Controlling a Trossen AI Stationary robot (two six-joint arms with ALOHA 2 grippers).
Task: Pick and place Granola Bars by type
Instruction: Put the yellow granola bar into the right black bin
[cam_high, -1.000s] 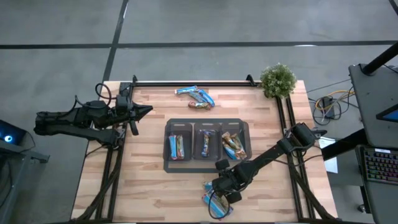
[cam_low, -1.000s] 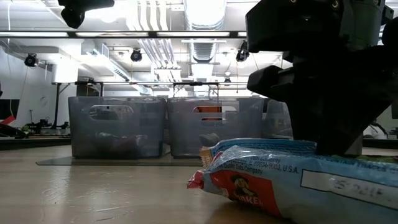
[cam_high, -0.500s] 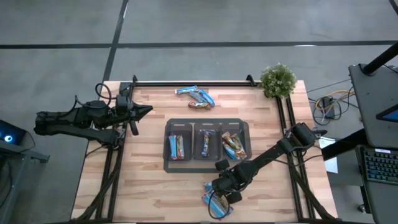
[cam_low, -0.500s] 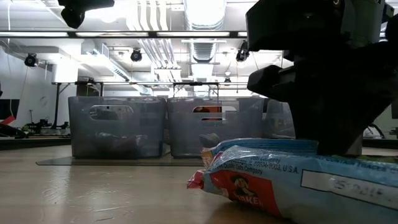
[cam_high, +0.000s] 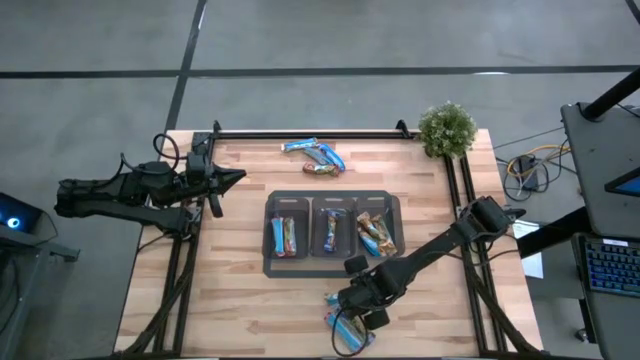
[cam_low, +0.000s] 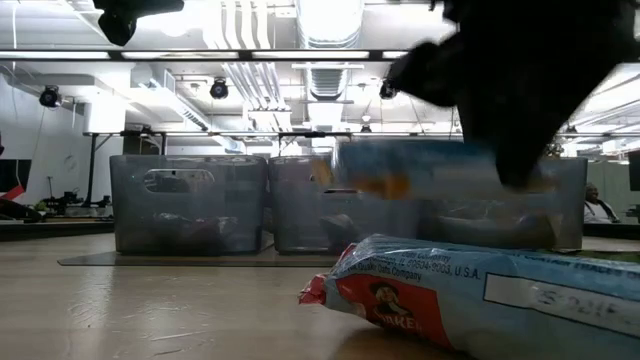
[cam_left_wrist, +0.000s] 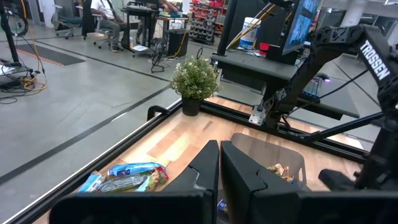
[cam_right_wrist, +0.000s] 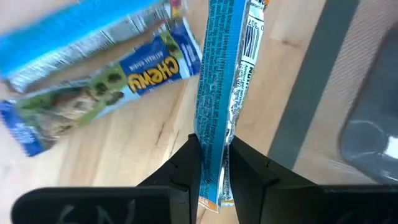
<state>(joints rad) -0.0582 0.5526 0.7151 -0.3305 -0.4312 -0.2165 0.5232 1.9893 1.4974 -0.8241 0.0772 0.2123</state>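
Now R end effector (cam_right_wrist: 212, 152) pinching light-blue bar (cam_right_wrist: 221, 74)

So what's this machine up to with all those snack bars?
It is sorting granola bars by type into a three-part dark tray. The right gripper is shut on a light blue bar, held clear of the table above a small pile of bars at the near edge. The left gripper is shut and waits at the table's left side. A few more bars lie at the far edge, near a small potted plant.
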